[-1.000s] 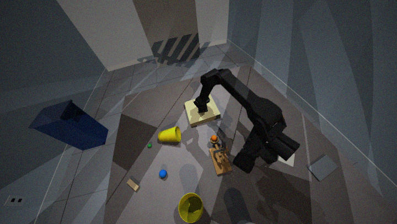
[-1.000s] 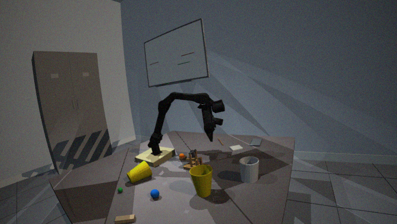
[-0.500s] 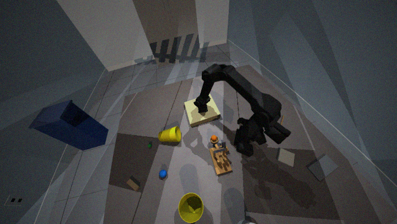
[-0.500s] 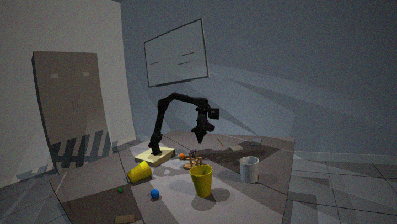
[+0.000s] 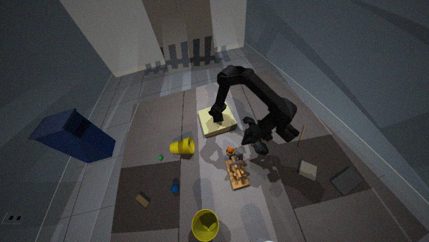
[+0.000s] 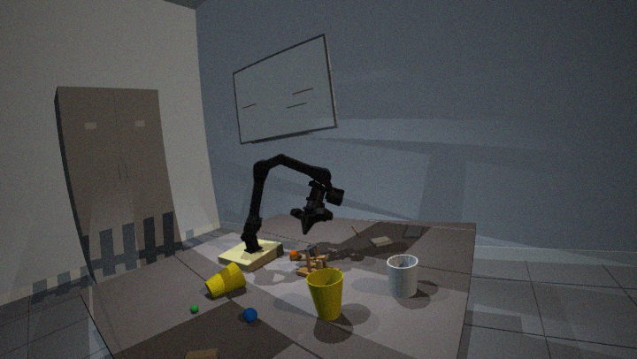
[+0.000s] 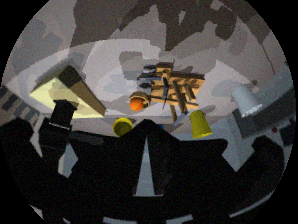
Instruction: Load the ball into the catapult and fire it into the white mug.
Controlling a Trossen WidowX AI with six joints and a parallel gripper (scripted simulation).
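Observation:
The orange ball (image 5: 230,149) (image 6: 294,253) (image 7: 136,104) sits in the cup at the end of the catapult's arm. The wooden catapult (image 5: 241,183) (image 6: 306,271) (image 7: 198,82) stands on the table, its ball cup on the side near the robot's base. The white mug (image 6: 402,279) (image 7: 245,102) stands upright beyond the catapult's other end; only a sliver of its rim shows at the bottom edge of the top view. My gripper (image 5: 243,143) (image 6: 304,232) (image 7: 147,121) is shut and empty, above the table and clear of the catapult.
A yellow cup (image 5: 205,229) (image 6: 327,296) stands upright; another yellow cup (image 5: 182,146) (image 6: 226,280) lies on its side. A blue ball (image 5: 174,188) (image 6: 249,315), green ball (image 5: 160,157) (image 6: 194,309) and wooden block (image 5: 143,199) lie nearby. A pale block (image 5: 308,169), grey slab (image 5: 347,180) and stick (image 5: 301,136) lie opposite.

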